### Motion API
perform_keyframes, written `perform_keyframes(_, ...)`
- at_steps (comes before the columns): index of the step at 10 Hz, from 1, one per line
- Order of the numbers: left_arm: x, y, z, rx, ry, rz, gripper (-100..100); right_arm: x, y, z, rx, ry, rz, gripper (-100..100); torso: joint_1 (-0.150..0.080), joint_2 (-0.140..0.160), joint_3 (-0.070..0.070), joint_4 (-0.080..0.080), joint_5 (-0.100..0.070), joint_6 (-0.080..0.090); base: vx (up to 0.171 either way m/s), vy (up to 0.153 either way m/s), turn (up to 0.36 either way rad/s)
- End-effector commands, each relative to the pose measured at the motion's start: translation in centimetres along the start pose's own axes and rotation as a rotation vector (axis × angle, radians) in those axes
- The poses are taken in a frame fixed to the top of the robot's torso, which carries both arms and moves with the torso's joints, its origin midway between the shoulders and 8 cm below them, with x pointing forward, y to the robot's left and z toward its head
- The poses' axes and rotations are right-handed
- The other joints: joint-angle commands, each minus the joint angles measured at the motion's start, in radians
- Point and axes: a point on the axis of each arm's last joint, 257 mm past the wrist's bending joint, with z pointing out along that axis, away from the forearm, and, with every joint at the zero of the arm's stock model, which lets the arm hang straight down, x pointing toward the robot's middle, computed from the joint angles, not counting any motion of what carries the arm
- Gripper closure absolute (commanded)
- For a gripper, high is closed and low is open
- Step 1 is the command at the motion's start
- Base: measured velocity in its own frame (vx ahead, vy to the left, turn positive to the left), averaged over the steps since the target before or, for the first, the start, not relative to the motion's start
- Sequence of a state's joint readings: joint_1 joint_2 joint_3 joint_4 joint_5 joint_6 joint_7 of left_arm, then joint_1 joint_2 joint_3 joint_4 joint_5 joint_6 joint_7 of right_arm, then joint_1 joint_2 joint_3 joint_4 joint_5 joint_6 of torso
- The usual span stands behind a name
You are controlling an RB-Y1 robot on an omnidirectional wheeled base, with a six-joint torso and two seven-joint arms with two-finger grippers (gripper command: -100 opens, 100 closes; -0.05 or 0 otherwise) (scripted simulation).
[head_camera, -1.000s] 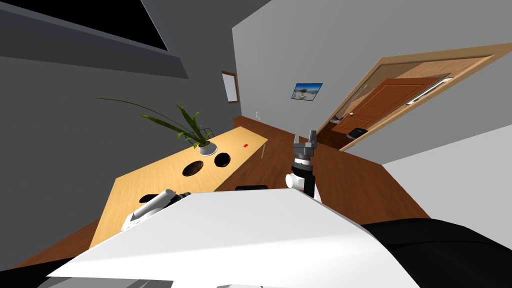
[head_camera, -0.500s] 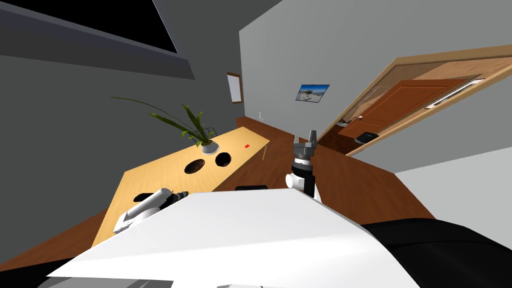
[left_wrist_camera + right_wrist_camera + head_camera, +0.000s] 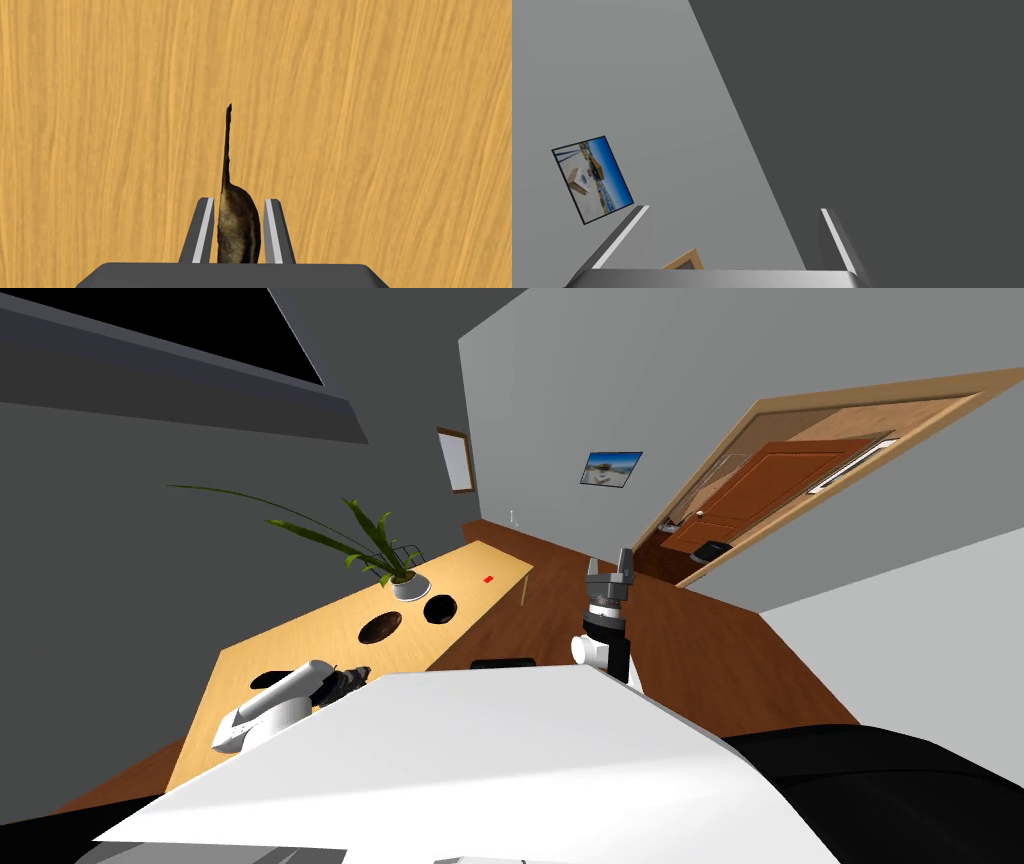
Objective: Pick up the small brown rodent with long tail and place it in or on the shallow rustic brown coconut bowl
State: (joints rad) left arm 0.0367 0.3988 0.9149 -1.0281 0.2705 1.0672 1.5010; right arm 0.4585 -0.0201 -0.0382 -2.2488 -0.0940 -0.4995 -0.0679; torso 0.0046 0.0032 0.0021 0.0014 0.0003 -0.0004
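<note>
Two fingers (image 3: 204,227) of left hand (image 3: 238,200) around brown rodent (image 3: 239,230)

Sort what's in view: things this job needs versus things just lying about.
Job: small brown long-tailed rodent, clamped in left gripper; two dark round bowls on the light wooden table, target unclear.
Lying about: green plant in white pot; small red item; framed picture; open right gripper.

Our left arm (image 3: 262,710) is white and round. Our right arm (image 3: 603,640) is white with dark rings. Our left gripper (image 3: 239,201) and right gripper (image 3: 732,209) have thin grey fingers (image 3: 204,231).
</note>
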Motion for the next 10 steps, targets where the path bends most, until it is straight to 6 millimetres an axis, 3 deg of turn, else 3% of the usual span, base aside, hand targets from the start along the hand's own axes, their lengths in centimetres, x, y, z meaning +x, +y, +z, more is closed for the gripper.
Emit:
perform_keyframes(1, 1.7, -0.3, -1.0, -0.007, 0.015, -0.042, 100, 0.0, 0.0, 0.0, 0.000, 0.000, 0.000, 0, 0.000, 0.000, 0.000, 0.000, 0.000, 0.000, -0.061, 0.053, -0.255)
perform_keyframes(6, 6.2, -0.7, -3.2, -0.043, 0.041, -0.168, 100, 0.0, 0.0, 0.0, 0.000, 0.000, 0.000, 0, -0.001, 0.002, 0.001, 0.001, 0.001, 0.001, -0.070, 0.047, -0.235)
perform_keyframes(10, 8.3, -1.7, -4.6, -0.054, 0.034, -0.285, 100, 0.0, 0.0, 0.0, 0.000, 0.000, 0.000, 0, 0.002, 0.001, 0.001, 0.002, 0.001, 0.001, -0.064, 0.074, -0.291)
